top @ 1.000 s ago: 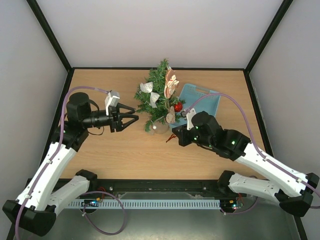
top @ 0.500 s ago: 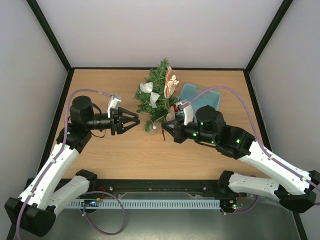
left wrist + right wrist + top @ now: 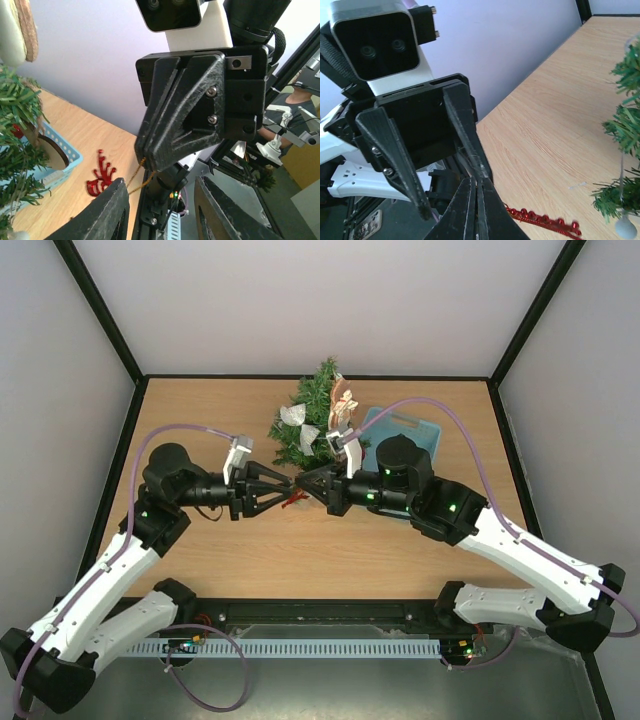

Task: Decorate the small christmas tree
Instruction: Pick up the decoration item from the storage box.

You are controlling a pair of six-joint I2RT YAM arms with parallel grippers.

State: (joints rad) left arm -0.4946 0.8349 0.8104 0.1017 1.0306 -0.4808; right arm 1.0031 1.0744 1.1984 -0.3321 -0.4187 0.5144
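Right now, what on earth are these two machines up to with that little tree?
They are decorating the small christmas tree. The right arm has its jaws shut on the gold thread of a red glittery ornament, in front of the tree. The left arm faces it nose to nose, jaws apart and close to that pinch, seemingly ready to take the ornament over. Silver bows already hang on the tree.

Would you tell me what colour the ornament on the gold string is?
Glittery red ornament, clearest in the left wrist view.
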